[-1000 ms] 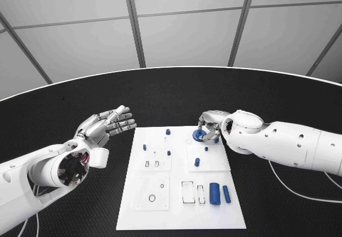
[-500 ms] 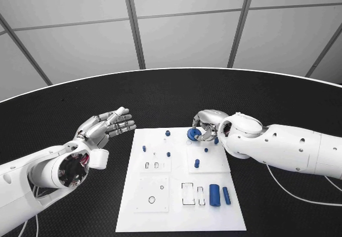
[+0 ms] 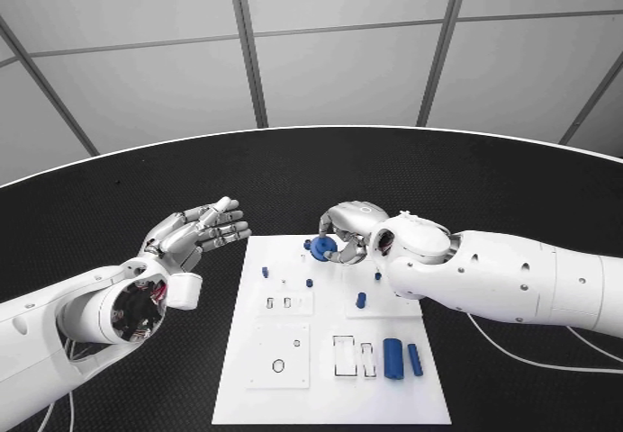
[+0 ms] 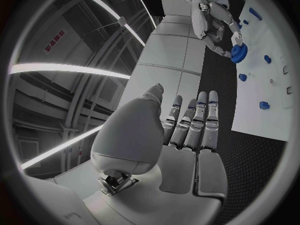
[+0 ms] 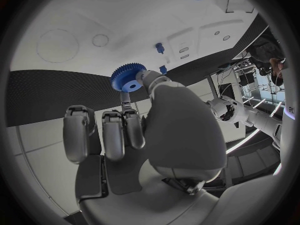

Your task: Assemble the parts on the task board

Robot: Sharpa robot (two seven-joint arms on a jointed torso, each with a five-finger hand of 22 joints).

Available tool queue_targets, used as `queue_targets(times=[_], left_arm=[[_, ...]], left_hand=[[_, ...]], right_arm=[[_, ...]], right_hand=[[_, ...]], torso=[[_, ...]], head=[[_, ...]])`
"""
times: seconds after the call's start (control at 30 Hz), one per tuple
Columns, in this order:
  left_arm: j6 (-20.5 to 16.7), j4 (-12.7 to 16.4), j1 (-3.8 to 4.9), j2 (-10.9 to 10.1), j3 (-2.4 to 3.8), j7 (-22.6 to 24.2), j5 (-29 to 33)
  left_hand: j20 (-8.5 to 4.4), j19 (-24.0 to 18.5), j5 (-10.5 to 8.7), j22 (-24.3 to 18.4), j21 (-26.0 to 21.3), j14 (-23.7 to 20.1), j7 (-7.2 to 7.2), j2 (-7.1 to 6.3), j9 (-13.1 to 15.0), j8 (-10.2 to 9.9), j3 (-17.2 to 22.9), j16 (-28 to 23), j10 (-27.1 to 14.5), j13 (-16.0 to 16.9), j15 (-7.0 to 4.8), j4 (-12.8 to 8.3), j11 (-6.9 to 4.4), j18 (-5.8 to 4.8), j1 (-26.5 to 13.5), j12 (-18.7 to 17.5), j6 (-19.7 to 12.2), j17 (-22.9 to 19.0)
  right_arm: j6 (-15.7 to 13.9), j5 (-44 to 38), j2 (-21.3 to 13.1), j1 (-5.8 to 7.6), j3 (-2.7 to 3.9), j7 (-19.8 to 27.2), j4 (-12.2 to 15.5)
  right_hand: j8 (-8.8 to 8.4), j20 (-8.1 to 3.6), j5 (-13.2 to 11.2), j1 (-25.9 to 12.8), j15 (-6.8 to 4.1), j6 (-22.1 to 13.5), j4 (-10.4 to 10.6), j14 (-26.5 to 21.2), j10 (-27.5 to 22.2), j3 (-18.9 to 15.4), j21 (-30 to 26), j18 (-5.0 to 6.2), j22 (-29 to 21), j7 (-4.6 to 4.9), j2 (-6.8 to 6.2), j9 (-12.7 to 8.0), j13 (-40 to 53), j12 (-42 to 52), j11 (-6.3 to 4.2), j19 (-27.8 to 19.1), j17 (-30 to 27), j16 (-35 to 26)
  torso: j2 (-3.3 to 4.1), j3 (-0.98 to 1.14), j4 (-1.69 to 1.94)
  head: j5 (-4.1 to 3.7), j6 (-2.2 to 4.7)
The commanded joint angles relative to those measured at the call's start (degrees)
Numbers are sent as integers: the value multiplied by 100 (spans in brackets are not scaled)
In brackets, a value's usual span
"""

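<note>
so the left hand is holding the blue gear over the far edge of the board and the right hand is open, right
No, the hands are swapped. The right hand pinches the blue gear over the far edge of the board, as the head view shows; the right wrist view shows the gear at its fingertips. The left hand is the open one.

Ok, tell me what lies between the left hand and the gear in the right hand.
Head view: bare black table, board edge and a small blue peg between left hand and gear.

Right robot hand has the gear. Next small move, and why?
Probably lower the blue gear onto the peg beside it at the task board's far edge. The right robot hand pinches the gear just by that peg; the left robot hand is open, off the board.
</note>
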Motion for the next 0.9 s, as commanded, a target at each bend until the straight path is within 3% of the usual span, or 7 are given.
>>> queue_targets(times=[0.03, 0.07, 0.2, 0.27, 0.53, 0.67, 0.9], left_arm=[[-1, 5, 0, 10, 0, -2, 0], [-1, 5, 0, 13, 0, -4, 0], [-7, 17, 0, 31, 0, -25, 0], [-7, 30, 0, 31, 0, -29, 0], [-46, 64, 0, 14, 1, -42, 0], [-59, 71, 0, 9, 1, -43, 0], [-62, 84, 1, -1, 1, -43, 0]], left_hand=[[-6, 16, 2, -8, 4, -34, 476, -5, -6, -26, 37, -38, -34, 0, 15, -6, -7, 16, 72, -10, -29, 2], [-6, 16, 2, -8, 4, -34, 476, -5, -6, -26, 37, -38, -34, 0, 15, -6, -7, 16, 72, -10, -29, 2], [-6, 16, 2, -8, 4, -34, 476, -5, -6, -26, 37, -38, -34, 0, 15, -6, -7, 16, 72, -10, -29, 2], [-7, 15, 7, -13, 2, -36, 482, 1, -11, -36, 62, -47, -61, -2, 17, -19, -4, 14, 100, -11, -51, 3], [-7, 14, 11, -15, 1, -37, 483, 5, -13, -39, 78, -51, -58, -1, 18, -28, -2, 13, 118, -9, -55, 4], [-7, 14, 11, -16, 1, -37, 482, 5, -10, -36, 84, -53, -53, 0, 18, -33, -2, 13, 126, -8, -40, 4], [-7, 14, 11, -16, 1, -37, 482, 5, -10, -36, 84, -53, -53, 0, 18, -33, -2, 13, 126, -8, -40, 4]], right_arm=[[-12, -93, 277, 0, 1, 22, -118], [-15, -127, 357, 0, 1, 34, -179], [12, -205, 621, 0, 0, 74, -396], [29, -220, 708, 0, -1, 83, -465], [107, -247, 936, -1, -2, 87, -684], [166, -250, 1004, -1, -4, 88, -764], [316, -251, 1061, -2, -10, 110, -868]], right_hand=[[-24, -23, -19, -33, -39, 226, -17, 581, 275, 51, 14, -40, 1023, -120, 28, 1, 1118, 18, -38, 401, 1493, 20], [-24, -23, -19, -33, -39, 226, -17, 581, 275, 51, 14, -40, 1023, -120, 28, 1, 1118, 18, -38, 401, 1493, 20], [-27, -23, -19, -30, -39, 225, -22, 582, 278, 59, 16, -40, 1025, -120, 30, 1, 1121, 22, -39, 402, 1497, 22], [-30, -24, -18, -29, -40, 227, -27, 582, 279, 69, 16, -40, 1026, -120, 33, 0, 1122, 22, -39, 402, 1499, 22], [-30, -24, -23, -33, -41, 231, -30, 582, 278, 74, 13, -40, 1023, -119, 32, 1, 1122, 22, -38, 401, 1499, 22], [-31, -24, -30, -48, -41, 236, -28, 581, 277, 77, 13, -40, 1024, -117, 29, 2, 1122, 21, -36, 401, 1495, 21], [-32, -25, -35, -61, -41, 241, -25, 581, 277, 80, 11, -39, 1021, -117, 29, 2, 1121, 20, -34, 400, 1494, 20]], torso=[[14, 0, 6], [14, 7, -2], [19, -5, 0], [22, 4, 9], [41, -18, 37], [40, -5, 37], [34, -1, 28]], head=[[7, 8], [14, 14], [13, 28], [20, 29], [22, 39], [28, 24], [40, -23]])
